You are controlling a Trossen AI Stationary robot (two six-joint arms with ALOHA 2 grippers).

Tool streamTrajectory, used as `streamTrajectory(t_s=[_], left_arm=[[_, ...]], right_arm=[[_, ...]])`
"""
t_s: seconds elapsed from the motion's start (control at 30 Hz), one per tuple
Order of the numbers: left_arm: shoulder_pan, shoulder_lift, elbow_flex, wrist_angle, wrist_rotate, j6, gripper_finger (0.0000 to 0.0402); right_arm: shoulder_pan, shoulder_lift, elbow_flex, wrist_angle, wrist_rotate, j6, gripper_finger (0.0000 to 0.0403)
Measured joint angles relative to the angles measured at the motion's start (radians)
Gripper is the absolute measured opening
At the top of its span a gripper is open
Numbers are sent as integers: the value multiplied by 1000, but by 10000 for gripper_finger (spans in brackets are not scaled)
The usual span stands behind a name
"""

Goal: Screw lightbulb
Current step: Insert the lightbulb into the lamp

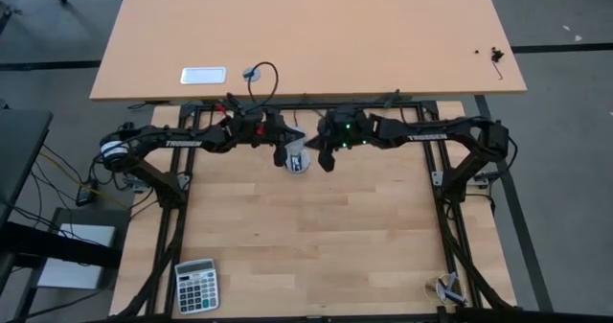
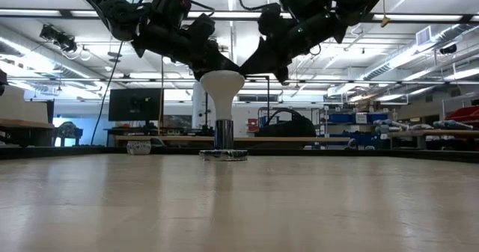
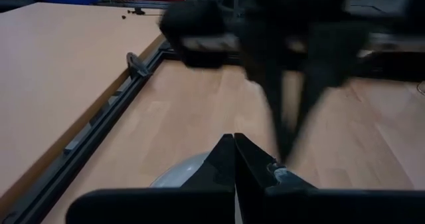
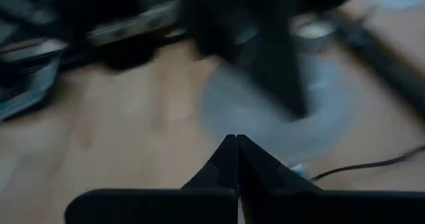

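1. The lightbulb (image 2: 222, 87) stands with its wide white dome up and its thin base down in a round silver socket (image 2: 224, 154) near the back edge of the wooden table (image 1: 316, 246).
2. The left gripper (image 1: 284, 153) is right at the bulb's left side, and its two fingers are pressed together.
3. The right gripper (image 1: 327, 157) is right at the bulb's other side, and its fingers are pressed together too.
4. From the low view, both dark arms come down from above and meet over the bulb's dome like a roof.
5. The table is made of pale wood strips with a black frame around it.
6. A calculator (image 1: 196, 286) lies at the front left corner of the table, well apart from the bulb.
7. A second, tan table (image 1: 306, 35) sits behind the first one, with a small white tray (image 1: 203, 75) on it.
8. The room behind is big, with long ceiling lights, shelves, and a dark screen (image 2: 135, 104).
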Motion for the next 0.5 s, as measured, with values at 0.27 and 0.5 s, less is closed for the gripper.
streamTrajectory(t_s=[0.27, 0.5], left_arm=[[0, 0, 0, -1, -5, 0, 0], [0, -1, 0, -1, -5, 0, 0]], right_arm=[[21, -30, -3, -8, 65, -10, 9], [-24, -20, -2, -2, 143, -12, 9]])
